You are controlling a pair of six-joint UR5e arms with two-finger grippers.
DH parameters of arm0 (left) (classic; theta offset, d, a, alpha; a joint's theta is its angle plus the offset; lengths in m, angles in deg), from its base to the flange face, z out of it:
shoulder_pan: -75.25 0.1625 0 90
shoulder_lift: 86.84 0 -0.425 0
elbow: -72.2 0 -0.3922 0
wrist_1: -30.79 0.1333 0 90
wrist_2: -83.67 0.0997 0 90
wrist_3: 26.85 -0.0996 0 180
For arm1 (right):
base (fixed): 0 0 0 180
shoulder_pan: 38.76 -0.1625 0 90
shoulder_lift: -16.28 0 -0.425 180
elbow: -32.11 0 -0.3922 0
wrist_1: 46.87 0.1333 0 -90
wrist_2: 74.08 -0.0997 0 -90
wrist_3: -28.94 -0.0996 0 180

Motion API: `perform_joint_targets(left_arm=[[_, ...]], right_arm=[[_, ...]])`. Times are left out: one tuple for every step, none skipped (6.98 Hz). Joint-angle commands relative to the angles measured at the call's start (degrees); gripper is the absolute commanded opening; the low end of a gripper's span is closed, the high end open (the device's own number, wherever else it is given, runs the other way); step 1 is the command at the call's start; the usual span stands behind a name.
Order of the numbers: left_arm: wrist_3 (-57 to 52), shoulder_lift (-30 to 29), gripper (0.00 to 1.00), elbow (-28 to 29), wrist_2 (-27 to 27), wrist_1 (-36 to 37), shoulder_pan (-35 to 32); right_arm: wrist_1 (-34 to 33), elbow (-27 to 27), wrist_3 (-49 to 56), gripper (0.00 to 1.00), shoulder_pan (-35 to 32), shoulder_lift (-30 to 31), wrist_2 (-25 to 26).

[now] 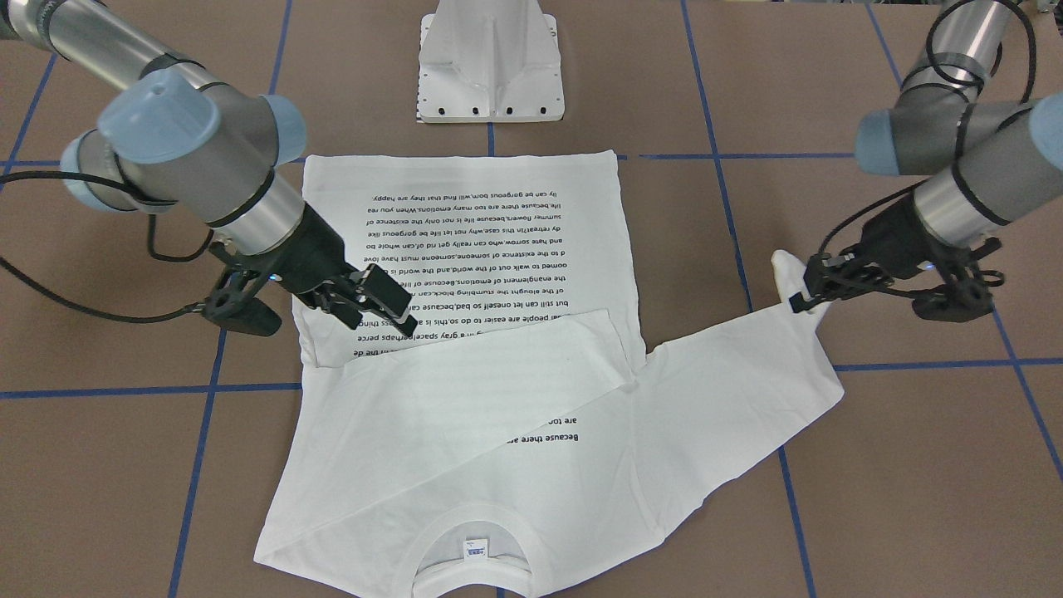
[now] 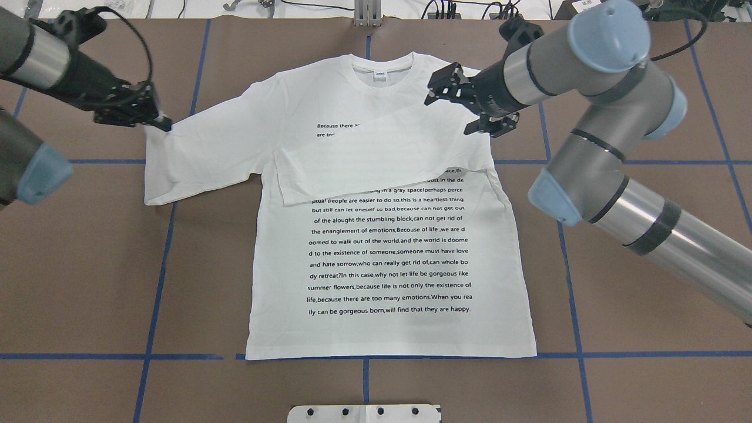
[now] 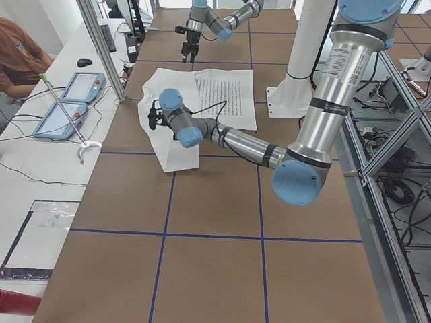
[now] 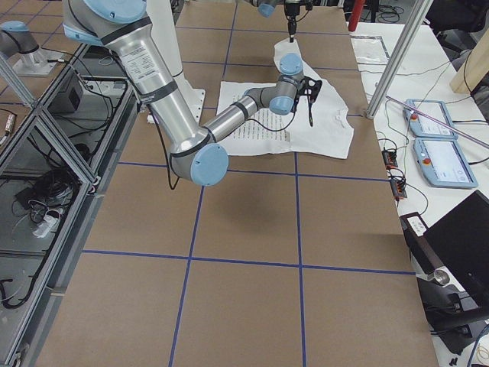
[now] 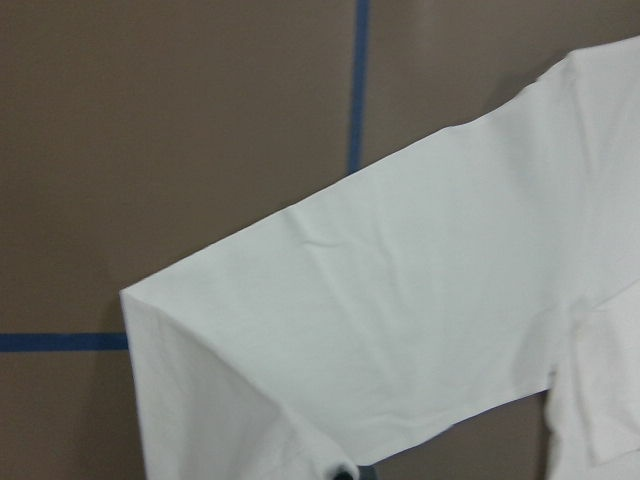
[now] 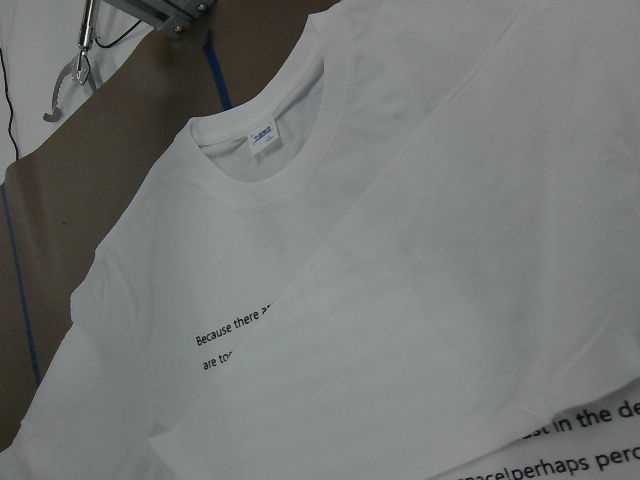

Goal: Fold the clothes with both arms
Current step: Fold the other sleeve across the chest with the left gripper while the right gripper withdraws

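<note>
Between left jaws: cuff of one sleeve, clamped, lifted a bit | below right jaws, which are apart and hold nothing: other sleeve folded over shirt flat on bench | risk: cuff may slip out, or a hard pull may drag shirt crooked

Brown table crossed by blue tape lines; out past the left gripper, beyond the table's edge, a white bench carrying two blue-cased tablets and a black mouse; aluminium posts rise between them; on the opposite side, metal framing over a grey floor strewn with cables; light even and bright.
</note>
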Motion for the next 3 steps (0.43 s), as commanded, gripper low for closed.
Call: perform_joint_targets(left_arm=[[19.7,-14.0,0.0,0.9,5.8,0.3,8.8],[24.3,-20.5,0.0,4.8,11.9,0.1,12.7],[27.5,-29.0,0.0,12.1,17.9,-0.4,15.8]], right_arm=[[0.2,2.1,9.9,0.99,-6.7,8.7,-6.9],[0.2,3.3,15.3,0.99,-9.1,13.2,-8.5],[0.1,4.2,19.9,0.99,-11.0,16.7,-9.7]])
